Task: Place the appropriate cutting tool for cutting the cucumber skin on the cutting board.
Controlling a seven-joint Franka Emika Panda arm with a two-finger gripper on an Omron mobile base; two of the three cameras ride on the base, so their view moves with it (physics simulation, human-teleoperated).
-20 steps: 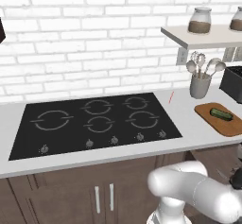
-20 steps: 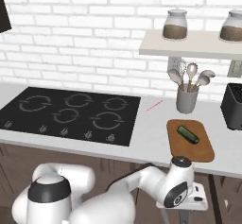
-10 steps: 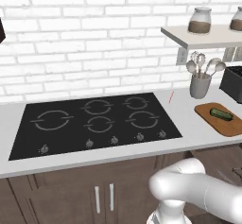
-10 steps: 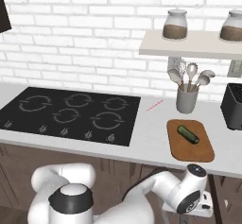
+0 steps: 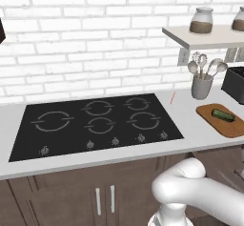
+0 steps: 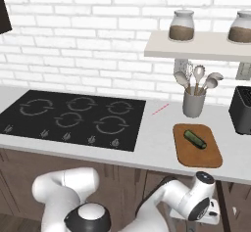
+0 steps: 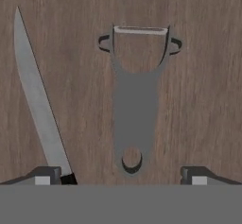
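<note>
Hand view: we look straight down on cutting tool (image 7: 136, 100), grey Y-shaped peeler, flat on brown wood-grain surface (image 7: 208, 86). Gripper (image 7: 121, 175) spread wide, fingertips either side of peeler's handle end, holding nothing. Knife (image 7: 38, 106) lies just left of peeler, not touching it. Base views: cutting board (image 6: 208, 157) on counter (image 6: 154, 143), in front of utensil holder (image 6: 193, 103); cucumber (image 6: 195, 139) rests on board, toward holder. We see gripper low, below counter edge.
</note>
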